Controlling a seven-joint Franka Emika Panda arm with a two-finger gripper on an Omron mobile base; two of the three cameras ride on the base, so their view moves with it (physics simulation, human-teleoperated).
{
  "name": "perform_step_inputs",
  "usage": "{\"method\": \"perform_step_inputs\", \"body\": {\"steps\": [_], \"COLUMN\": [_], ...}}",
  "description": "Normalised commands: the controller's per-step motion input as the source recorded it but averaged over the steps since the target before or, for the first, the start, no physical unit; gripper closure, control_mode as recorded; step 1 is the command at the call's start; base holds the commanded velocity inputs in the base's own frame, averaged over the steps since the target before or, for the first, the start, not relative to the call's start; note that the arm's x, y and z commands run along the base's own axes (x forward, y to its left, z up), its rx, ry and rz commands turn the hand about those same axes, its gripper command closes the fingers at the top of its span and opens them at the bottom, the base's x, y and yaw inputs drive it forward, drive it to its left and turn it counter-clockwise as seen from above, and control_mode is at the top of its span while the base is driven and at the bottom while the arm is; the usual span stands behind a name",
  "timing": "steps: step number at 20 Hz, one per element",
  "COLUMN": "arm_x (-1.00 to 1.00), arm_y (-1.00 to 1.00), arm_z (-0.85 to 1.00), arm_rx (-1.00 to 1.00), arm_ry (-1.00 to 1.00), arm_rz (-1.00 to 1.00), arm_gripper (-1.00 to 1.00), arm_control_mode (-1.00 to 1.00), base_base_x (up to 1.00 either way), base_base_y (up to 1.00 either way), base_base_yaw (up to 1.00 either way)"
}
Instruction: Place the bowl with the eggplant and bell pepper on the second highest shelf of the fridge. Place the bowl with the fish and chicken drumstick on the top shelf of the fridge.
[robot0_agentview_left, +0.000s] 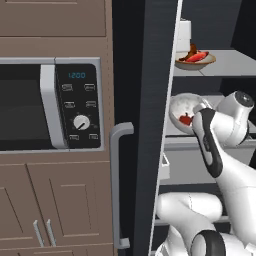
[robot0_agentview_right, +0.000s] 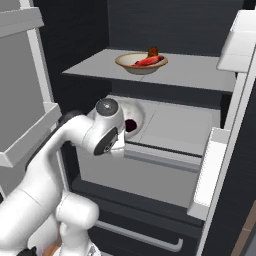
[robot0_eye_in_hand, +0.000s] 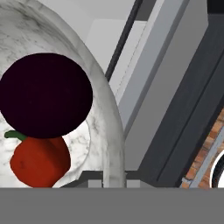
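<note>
Gripper (robot0_eye_in_hand: 114, 180) clamped shut on the rim of the white marbled stone bowl (robot0_eye_in_hand: 103, 127), jaws nipped on either side of the wall at the bottom of the hand view. Inside the bowl: a dark purple round eggplant (robot0_eye_in_hand: 46, 94) lying just above and touching a red bell pepper (robot0_eye_in_hand: 39, 161) with a short green stem. Seen from the left base view, same marbled bowl (robot0_agentview_left: 186, 107) tipped toward the camera, on or just over the pale grey second shelf of the fridge (robot0_agentview_left: 175, 131), red pepper (robot0_agentview_left: 186, 119) showing at its lower inner wall, white arm (robot0_agentview_left: 220, 145) reaching up to it from the lower right. From the right base view, bowl (robot0_agentview_right: 134, 116) largely hidden behind the wrist, at the left front part of that second shelf (robot0_agentview_right: 175, 130); cannot tell whether resting on the shelf or held just above.

On the grey top shelf (robot0_agentview_right: 190, 72), well apart and higher: a tan shallow bowl (robot0_agentview_right: 141, 62) with a reddish fish (robot0_agentview_right: 147, 61) and a brown drumstick (robot0_agentview_right: 153, 51), standing upright near the shelf's middle.

Left of the open dark fridge door (robot0_agentview_left: 150, 125) with its grey handle (robot0_agentview_left: 120, 185): a built-in silver microwave (robot0_agentview_left: 50, 105) set in brown wooden cabinets (robot0_agentview_left: 55, 210).
</note>
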Motion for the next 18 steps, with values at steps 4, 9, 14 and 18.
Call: {"method": "perform_step_inputs", "body": {"steps": [4,9,14,18], "arm_x": [0.76,0.88,0.97,0.72], "arm_y": [-0.25,-0.29,-0.23,-0.13], "arm_z": [-0.55,-0.4,-0.07,0.0], "arm_rx": [0.0,0.0,0.0,0.0], "arm_ry": [0.02,0.0,0.0,0.0], "arm_rz": [0.0,0.0,0.0,0.0], "arm_gripper": [1.0,1.0,1.0,1.0], "arm_control_mode": [-1.0,-1.0,-1.0,-1.0], "base_base_x": [0.0,0.0,0.0,0.0], "base_base_y": [0.0,0.0,0.0,0.0], "base_base_yaw": [0.0,0.0,0.0,0.0]}}
